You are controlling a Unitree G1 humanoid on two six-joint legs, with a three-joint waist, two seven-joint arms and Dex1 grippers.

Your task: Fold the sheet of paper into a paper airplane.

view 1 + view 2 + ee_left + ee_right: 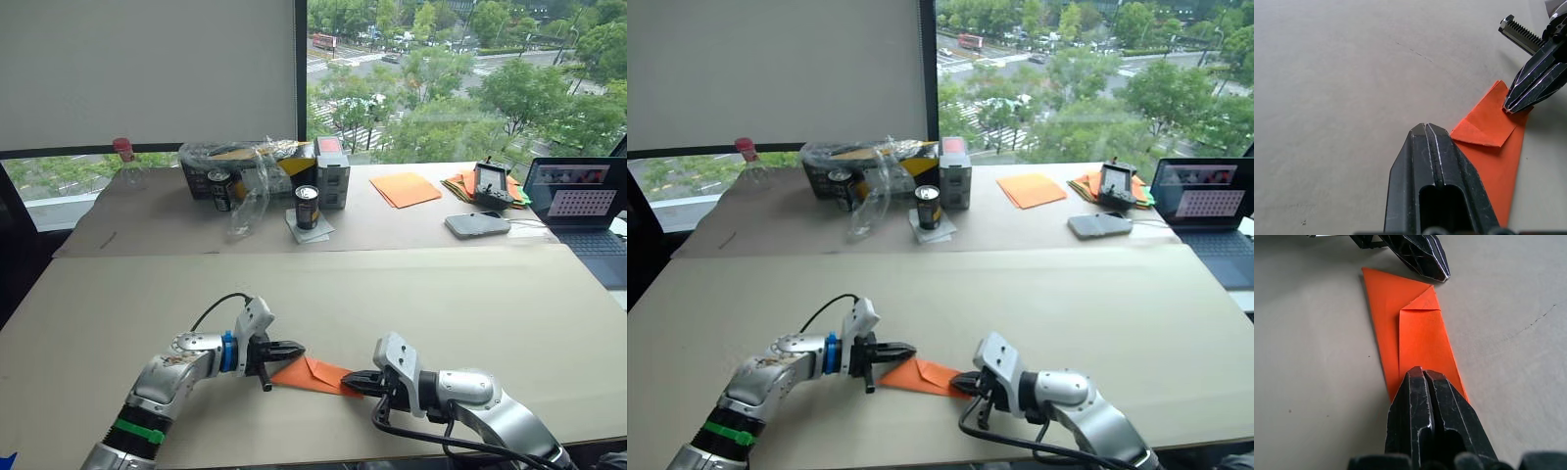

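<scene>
Orange creased sheet of paper (1415, 333) | left end effector (290, 350) clenched | right end effector (357, 377) clenched

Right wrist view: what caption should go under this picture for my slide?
The right end effector presses its closed tips on the folded orange paper, the left's closed tips just off its edge.

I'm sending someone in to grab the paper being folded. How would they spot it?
On the front edge of the big tan table, look between the left gripper and right gripper. The sheet of paper lies there, bright orange, folded narrow with layered creases, unlike the paler flat sheet at the back.
</scene>
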